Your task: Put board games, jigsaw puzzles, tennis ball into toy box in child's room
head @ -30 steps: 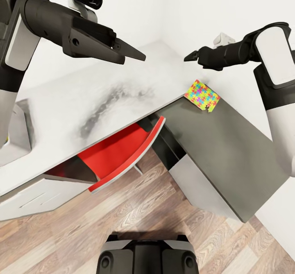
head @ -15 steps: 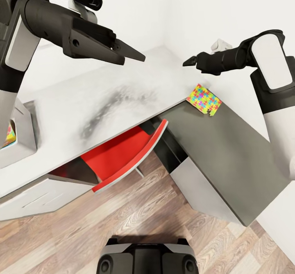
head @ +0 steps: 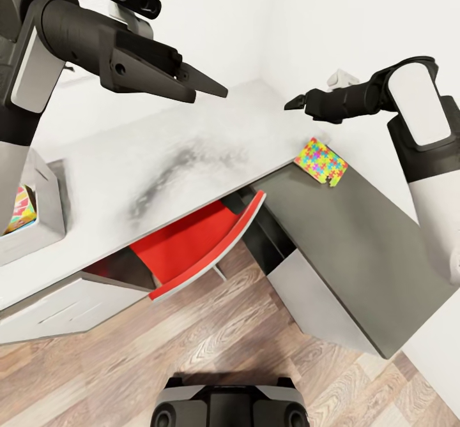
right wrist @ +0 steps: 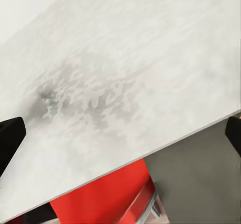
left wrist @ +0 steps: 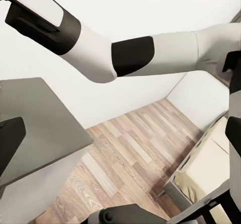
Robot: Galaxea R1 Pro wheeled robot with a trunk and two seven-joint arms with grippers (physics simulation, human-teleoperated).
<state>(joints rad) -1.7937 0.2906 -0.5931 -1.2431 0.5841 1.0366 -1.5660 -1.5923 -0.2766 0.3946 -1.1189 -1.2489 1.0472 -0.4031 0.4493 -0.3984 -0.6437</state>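
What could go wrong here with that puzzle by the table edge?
The jigsaw puzzle lies at the table's corner, partly past its edge, so a nudge from the right gripper might tip it off. Coming in low, the gripper could also strike the tabletop.

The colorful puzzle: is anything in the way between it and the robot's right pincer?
Nothing visible blocks it. The jigsaw puzzle lies flat at the edge of the dark grey surface, uncovered, and the right pincer hangs in open air above the white tabletop, up and to the puzzle's left in the head view.
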